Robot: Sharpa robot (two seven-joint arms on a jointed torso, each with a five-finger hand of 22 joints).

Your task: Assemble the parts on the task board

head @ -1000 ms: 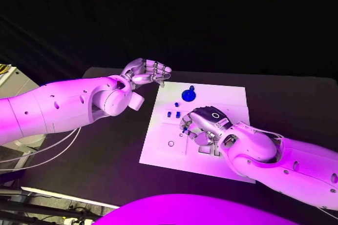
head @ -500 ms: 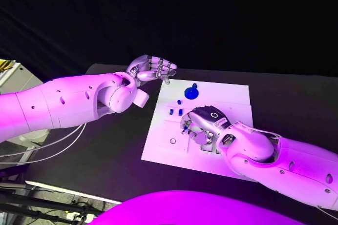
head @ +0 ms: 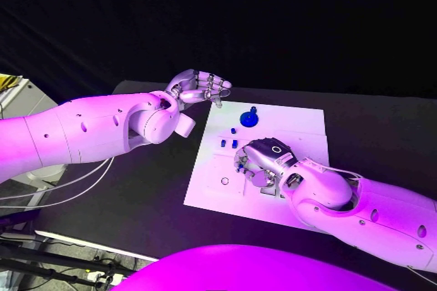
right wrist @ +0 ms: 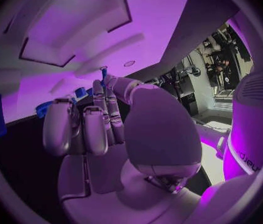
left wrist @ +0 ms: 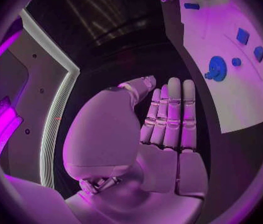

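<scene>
The white task board (head: 300,124) lies mid-table. A blue gear (head: 247,119) stands near its far edge with a small blue pin (head: 253,108) at its near left, and two small blue parts (head: 228,142) sit to its left. My right hand (head: 261,160) hovers low over the board's middle, thumb and a finger pinching a small blue part (right wrist: 104,73). My left hand (head: 200,88) hangs by the board's far left corner, fingers slightly bent and clear of the thumb with nothing in them (left wrist: 165,114). The left wrist view shows the gear (left wrist: 217,68) and the board (left wrist: 224,104).
A round hole (head: 224,181) marks the board's near left area, and recessed pockets (right wrist: 75,32) lie under my right hand. Black table (head: 146,196) surrounds the board. A pale cabinet (head: 18,95) stands at the far left.
My left hand has drifted a little right, toward the board's far left corner. My right hand has stayed over the board's middle with the part.
</scene>
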